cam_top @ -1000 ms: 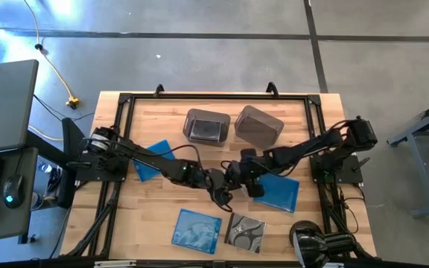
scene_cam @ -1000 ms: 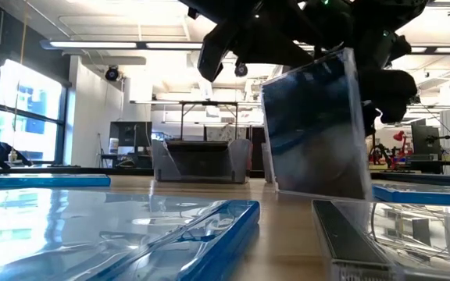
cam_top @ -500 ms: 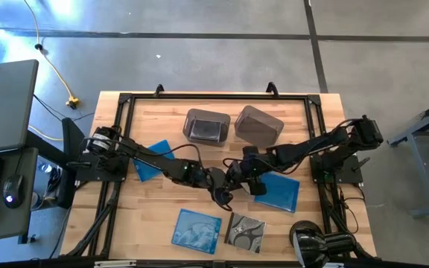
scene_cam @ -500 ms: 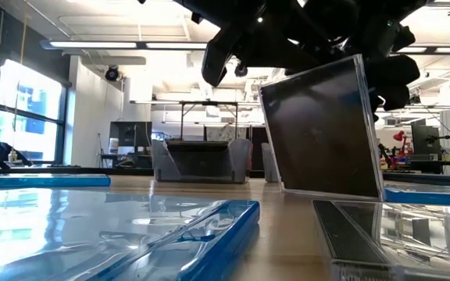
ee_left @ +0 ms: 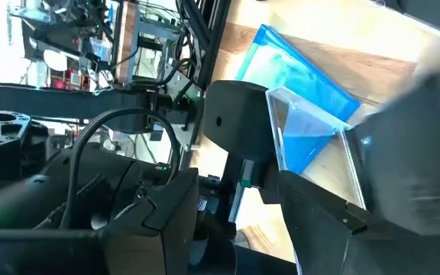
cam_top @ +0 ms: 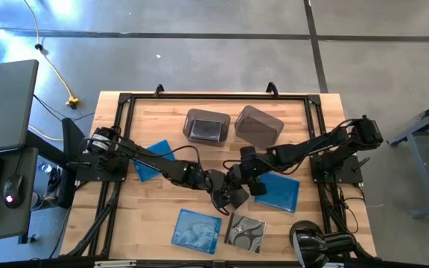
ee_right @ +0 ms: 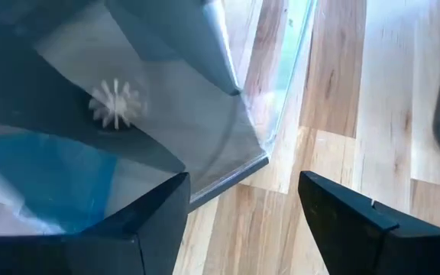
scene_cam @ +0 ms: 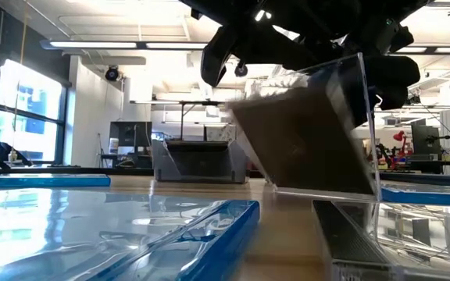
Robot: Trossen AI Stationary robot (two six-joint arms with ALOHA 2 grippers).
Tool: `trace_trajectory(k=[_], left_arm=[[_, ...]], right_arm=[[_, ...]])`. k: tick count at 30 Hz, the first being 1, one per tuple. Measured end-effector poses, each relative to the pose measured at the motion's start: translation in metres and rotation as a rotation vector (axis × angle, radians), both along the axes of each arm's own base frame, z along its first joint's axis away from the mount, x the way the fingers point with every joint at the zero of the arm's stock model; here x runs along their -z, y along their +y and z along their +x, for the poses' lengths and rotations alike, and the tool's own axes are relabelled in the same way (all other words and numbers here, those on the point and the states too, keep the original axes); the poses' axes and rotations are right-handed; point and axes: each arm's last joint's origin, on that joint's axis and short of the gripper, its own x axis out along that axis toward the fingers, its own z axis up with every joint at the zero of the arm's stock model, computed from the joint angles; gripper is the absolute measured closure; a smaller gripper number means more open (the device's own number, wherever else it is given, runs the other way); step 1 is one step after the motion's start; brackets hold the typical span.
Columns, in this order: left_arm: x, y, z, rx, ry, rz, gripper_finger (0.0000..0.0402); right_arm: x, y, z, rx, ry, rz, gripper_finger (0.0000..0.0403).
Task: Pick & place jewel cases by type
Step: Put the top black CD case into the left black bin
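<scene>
A dark jewel case [cam_top: 234, 196] is tilted at the table's middle, with my left gripper [cam_top: 224, 190] part open by it. In the low view the case [scene_cam: 311, 140] leans over; whether its lower edge touches the wood, I cannot tell. My right gripper [ee_right: 243, 214] hovers open just right of it, its fingers on either side of the case's corner [ee_right: 260, 159]; touching or not, I cannot tell. Three blue cases lie flat: one [cam_top: 153, 160] at the left, one [cam_top: 280, 191] under my right arm, and a cloud-patterned one [cam_top: 197, 229] near the front. A silvery-patterned case [cam_top: 246, 232] lies beside that one. My left gripper holds its two fingers apart by the dark jewel case. The fingers come from the table's left, slanting down. The case is swinging open, its dark part tipping away from the clear cover.
Two grey translucent bins [cam_top: 205, 125] [cam_top: 259, 125] stand at the far middle; the left one has something dark in it. A black frame [cam_top: 199, 97] runs round the tabletop. Bare wood lies at the near left and the far right.
My left gripper has rolled its wrist, and the dark part of the case, which stood nearly upright, has tipped over so that more of its face shows from above. Both grippers have stayed in place with their fingers as they were.
</scene>
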Motion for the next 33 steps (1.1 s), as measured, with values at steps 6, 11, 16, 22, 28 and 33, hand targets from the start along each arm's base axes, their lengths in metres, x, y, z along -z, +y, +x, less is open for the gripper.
trace_trajectory(k=[6, 11, 16, 22, 28, 33], left_arm=[[0.001, 0.0, -0.001, -0.028, 0.01, -0.014, 0.0225], [0.002, -0.001, -0.002, -0.091, 0.015, -0.139, 0.0225], [0.006, -0.014, -0.008, -0.127, 0.051, -0.189, 0.0224], [0.03, -0.035, -0.029, -0.201, 0.239, -0.214, 0.0225], [0.031, -0.05, -0.046, -0.319, 0.353, -0.502, 0.0225], [0.033, -0.064, -0.054, -0.37, 0.332, -0.476, 0.0225]], right_arm=[[0.0, 0.0, 0.0, 0.002, -0.005, 0.001, 0.0159], [0.0, 0.0, 0.001, 0.014, -0.006, 0.007, 0.0159], [-0.001, 0.0, 0.001, 0.036, -0.007, 0.02, 0.0159], [-0.006, 0.002, 0.003, 0.028, -0.03, 0.06, 0.0159], [-0.003, 0.001, 0.003, 0.05, -0.022, 0.035, 0.0159], [-0.002, 0.004, 0.001, 0.061, -0.012, 0.016, 0.0159]])
